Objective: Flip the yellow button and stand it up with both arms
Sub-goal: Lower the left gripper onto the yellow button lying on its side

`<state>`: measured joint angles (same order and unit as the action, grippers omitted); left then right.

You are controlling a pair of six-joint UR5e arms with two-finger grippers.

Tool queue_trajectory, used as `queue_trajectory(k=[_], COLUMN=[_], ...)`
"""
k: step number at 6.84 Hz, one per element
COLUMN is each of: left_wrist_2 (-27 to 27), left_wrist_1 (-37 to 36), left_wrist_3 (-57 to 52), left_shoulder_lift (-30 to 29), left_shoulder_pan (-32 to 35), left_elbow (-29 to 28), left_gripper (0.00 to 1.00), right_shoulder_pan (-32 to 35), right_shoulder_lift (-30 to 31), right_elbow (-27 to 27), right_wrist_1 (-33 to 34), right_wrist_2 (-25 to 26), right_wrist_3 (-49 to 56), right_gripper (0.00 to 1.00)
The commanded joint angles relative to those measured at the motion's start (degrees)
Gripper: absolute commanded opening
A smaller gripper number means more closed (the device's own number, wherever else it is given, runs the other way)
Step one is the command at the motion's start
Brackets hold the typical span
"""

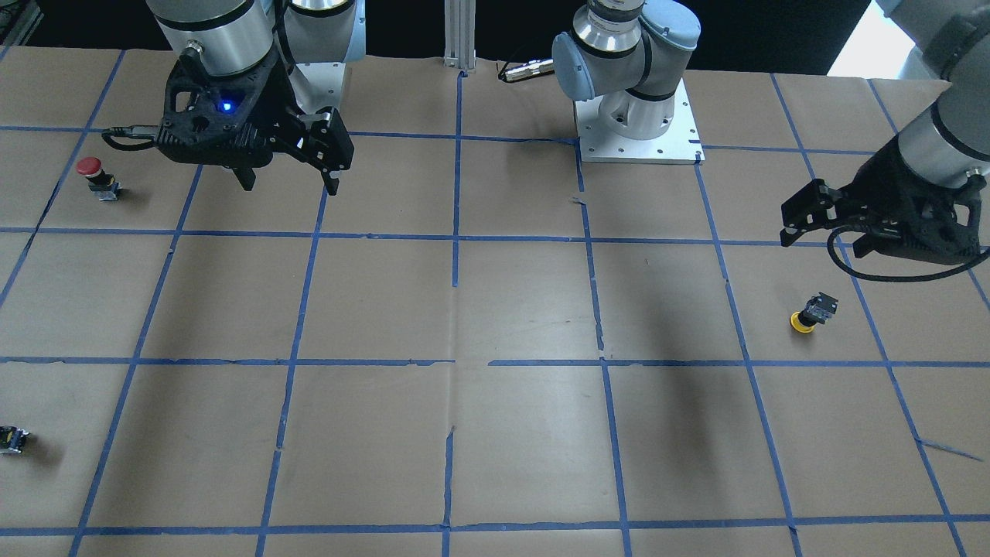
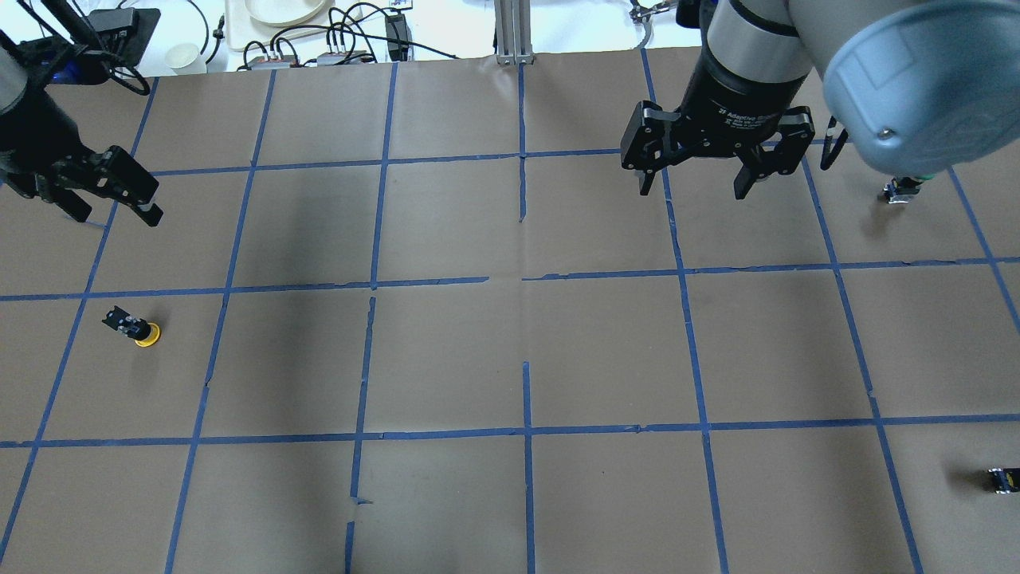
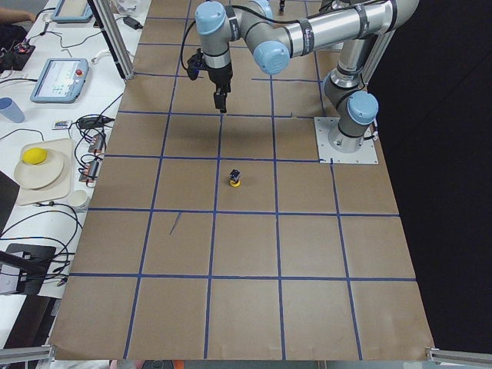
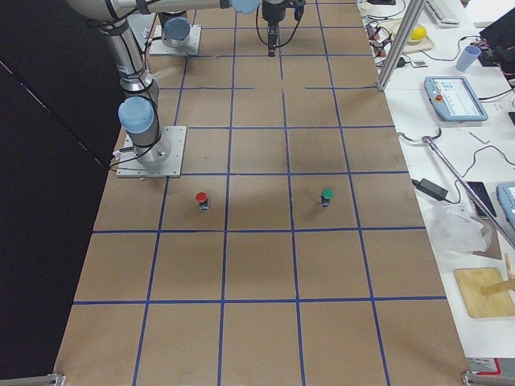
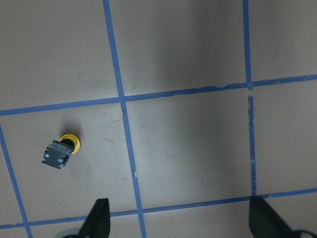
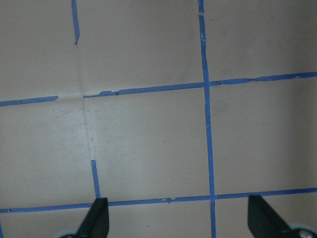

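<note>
Overhead exterior, and nothing looks started: the yellow button (image 2: 135, 327) sits untouched on the table (image 2: 510, 359), seemingly cap-down, the left gripper (image 2: 115, 209) hovers near it with jaws spread, the right gripper (image 2: 692, 191) hangs spread well apart, so grasping, flipping and standing all remain.

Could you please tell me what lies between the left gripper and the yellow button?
Overhead view: between left gripper and yellow button, only brown paper and one blue tape line.
</note>
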<state>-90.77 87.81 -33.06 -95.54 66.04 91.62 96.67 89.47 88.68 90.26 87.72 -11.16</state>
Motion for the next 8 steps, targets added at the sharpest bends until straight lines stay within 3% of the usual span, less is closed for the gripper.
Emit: queue_trajectory(k=[1, 2, 4, 7, 8], left_wrist_2=[0.0, -0.1, 0.1, 0.1, 0.1], left_wrist_1=[-10.7, -16.9, -22.0, -38.1, -41.9], left_wrist_3=[-11.7, -16.5, -26.1, -29.3, -33.5], left_shoulder_lift=[-5.0, -7.5, -9.5, -9.2, -9.9], left_shoulder_pan=[-5.8, -8.4, -12.3, -12.8, -13.2], left_elbow=[4.1, 5.5, 9.6, 23.4, 24.6], left_gripper=[0.99, 1.0, 0.99, 1.0, 0.99], right_shoulder_pan=[0.0, 0.0, 0.0, 0.0, 0.1], right_shoulder_lift=[0.0, 0.0, 0.0, 0.0, 0.0], right_elbow=[0.0, 0.0, 0.0, 0.0, 0.0], right_wrist_1=[0.0, 0.0, 0.0, 0.0, 0.0], right_wrist_2=[0.0, 0.0, 0.0, 0.0, 0.0], right_wrist_3=[0.0, 0.0, 0.0, 0.1, 0.0], right_gripper=[1.0, 1.0, 1.0, 1.0, 1.0])
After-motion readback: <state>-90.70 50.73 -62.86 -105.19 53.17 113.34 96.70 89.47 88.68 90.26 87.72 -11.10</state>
